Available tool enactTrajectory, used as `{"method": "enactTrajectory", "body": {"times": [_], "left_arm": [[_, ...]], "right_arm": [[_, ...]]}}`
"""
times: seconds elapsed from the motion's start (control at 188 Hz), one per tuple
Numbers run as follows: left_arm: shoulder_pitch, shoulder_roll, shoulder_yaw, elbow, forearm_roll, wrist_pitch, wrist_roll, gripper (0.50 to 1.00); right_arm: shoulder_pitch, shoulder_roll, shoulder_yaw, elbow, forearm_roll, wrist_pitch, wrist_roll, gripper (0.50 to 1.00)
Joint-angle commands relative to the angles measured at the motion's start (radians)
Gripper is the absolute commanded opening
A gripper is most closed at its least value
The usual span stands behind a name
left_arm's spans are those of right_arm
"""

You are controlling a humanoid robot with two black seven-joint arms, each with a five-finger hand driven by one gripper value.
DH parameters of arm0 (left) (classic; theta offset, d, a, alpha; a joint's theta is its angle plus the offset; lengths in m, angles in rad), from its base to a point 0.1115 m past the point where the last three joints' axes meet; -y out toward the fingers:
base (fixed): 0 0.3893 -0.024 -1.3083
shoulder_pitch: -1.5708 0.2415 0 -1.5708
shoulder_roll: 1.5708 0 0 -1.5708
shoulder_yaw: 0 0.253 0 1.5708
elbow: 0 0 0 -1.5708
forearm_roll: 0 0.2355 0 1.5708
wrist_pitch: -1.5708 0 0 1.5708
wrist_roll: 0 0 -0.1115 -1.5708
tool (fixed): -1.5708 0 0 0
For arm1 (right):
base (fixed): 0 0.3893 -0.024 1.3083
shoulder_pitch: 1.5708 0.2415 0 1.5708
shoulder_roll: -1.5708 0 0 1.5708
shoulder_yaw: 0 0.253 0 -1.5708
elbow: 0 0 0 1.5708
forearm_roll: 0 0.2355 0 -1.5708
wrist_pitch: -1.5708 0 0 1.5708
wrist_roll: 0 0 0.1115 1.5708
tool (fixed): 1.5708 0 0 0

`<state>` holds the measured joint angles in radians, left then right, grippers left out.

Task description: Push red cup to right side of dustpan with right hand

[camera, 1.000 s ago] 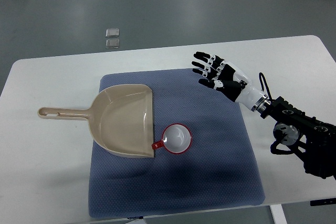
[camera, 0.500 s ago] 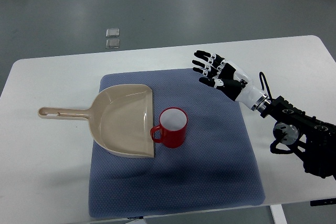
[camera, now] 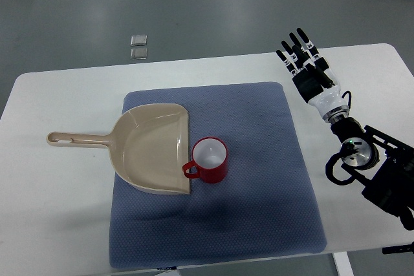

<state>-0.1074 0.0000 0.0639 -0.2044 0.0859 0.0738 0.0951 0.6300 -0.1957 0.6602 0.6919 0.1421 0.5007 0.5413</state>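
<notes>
The red cup (camera: 209, 159) stands upright on the blue mat (camera: 259, 211), its handle touching the open edge of the dustpan (camera: 152, 147). The right hand (camera: 305, 69), fingers spread and empty, is well apart, up and right of the cup. Open mat lies right of the cup.

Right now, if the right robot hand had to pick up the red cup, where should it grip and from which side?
Probably the red cup body, approached from its right. It stands upright on the blue mat, with its handle pointing left against the dustpan edge. The right side is free, and the right robot hand is open, up on that side.
</notes>
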Motion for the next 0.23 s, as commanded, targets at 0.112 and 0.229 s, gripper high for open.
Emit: {"method": "enactTrajectory", "body": {"times": [0.112, 0.229], "left_arm": [[0.0, 0.0, -0.001, 0.0, 0.0, 0.0, 0.0, 1.0], [0.0, 0.0, -0.001, 0.0, 0.0, 0.0, 0.0, 1.0]], "right_arm": [[-0.004, 0.002, 0.001, 0.003, 0.008, 0.027, 0.009, 0.934], [-0.003, 0.002, 0.001, 0.001, 0.008, 0.032, 0.011, 0.934]]}}
